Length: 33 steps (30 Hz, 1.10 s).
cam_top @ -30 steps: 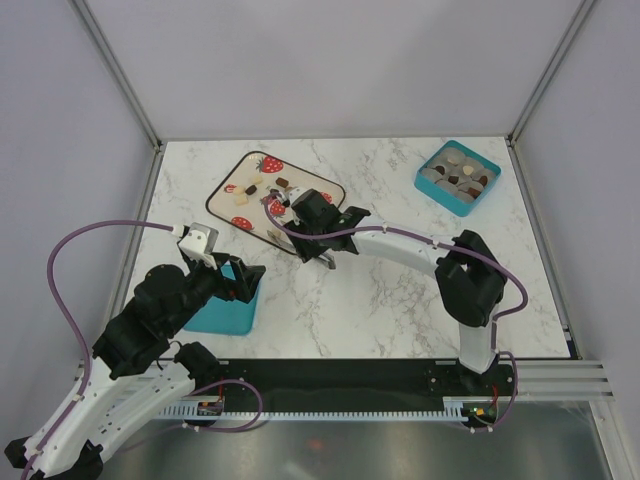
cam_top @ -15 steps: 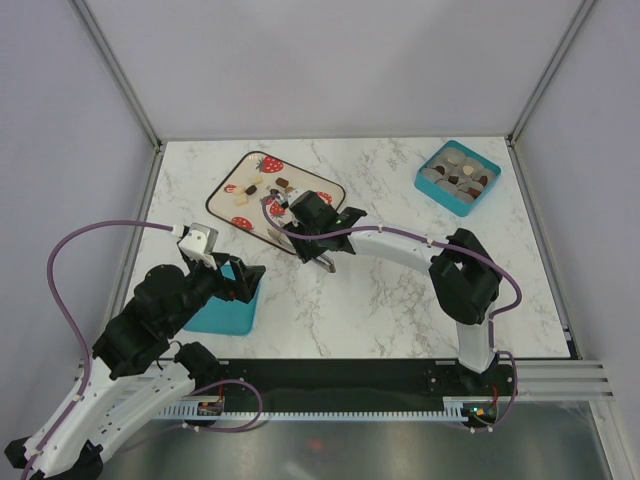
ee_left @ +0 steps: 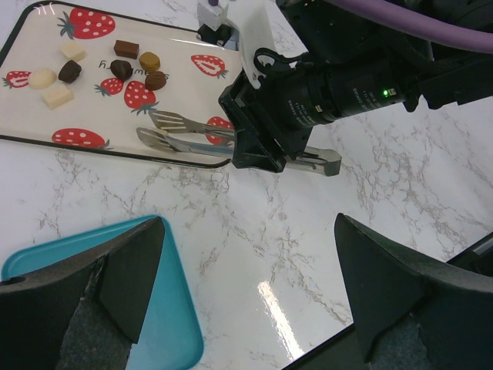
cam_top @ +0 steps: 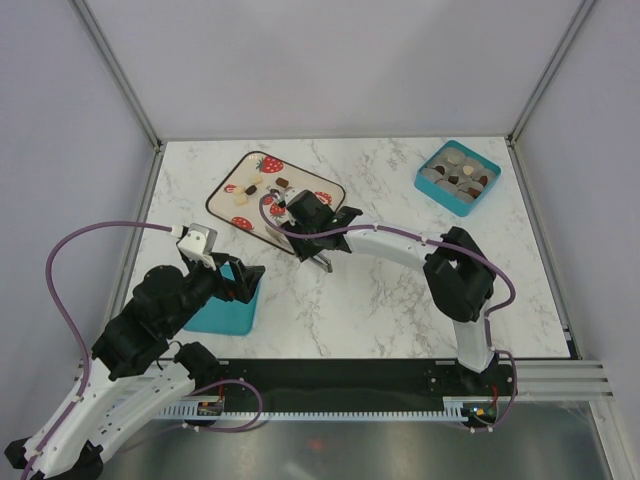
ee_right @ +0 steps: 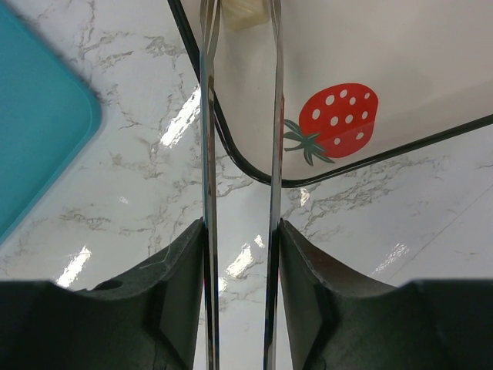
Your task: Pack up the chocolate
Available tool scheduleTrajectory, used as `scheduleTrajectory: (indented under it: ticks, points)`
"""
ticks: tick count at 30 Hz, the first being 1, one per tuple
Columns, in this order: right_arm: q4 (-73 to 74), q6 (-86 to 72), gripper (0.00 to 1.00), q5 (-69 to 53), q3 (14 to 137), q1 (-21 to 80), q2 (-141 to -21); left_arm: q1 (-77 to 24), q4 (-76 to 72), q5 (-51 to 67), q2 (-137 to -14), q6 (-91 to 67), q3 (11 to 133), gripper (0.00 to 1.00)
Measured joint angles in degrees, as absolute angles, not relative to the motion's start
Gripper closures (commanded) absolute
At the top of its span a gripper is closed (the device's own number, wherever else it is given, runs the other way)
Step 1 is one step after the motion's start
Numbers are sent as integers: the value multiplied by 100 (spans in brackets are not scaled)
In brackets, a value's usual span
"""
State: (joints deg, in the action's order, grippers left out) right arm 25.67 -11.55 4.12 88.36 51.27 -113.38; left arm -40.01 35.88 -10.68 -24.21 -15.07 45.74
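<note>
Both tips of right gripper's (ee_right: pixel 239 235) clamped tongs (ee_left: pixel 202 146) show from left wrist, not right.

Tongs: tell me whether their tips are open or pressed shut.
Open. The left wrist view shows a gap between the two tips of the tongs, held in the right tool over the strawberry tray.

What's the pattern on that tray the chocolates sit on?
Red strawberries with green leaves on a cream tray, black-edged; clearest in the left wrist view.
</note>
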Motion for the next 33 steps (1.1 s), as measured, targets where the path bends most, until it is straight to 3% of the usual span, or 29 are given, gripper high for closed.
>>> scheduleTrajectory:
  ticks: [12,21,33]
  points:
    - [2716,-1155,61,635,8840,5094,-11332,-4001,3588,-1070,-2421,-1507,4571,0]
    - [3050,-1155,61,725,8562,4495,-10134,-4001,3588,-1072,-2421,-1507,4569,0]
    - [3492,-1131,61,1050,8136,1776,-8844,-4001,3588,-1092,-2443,-1507,4567,0]
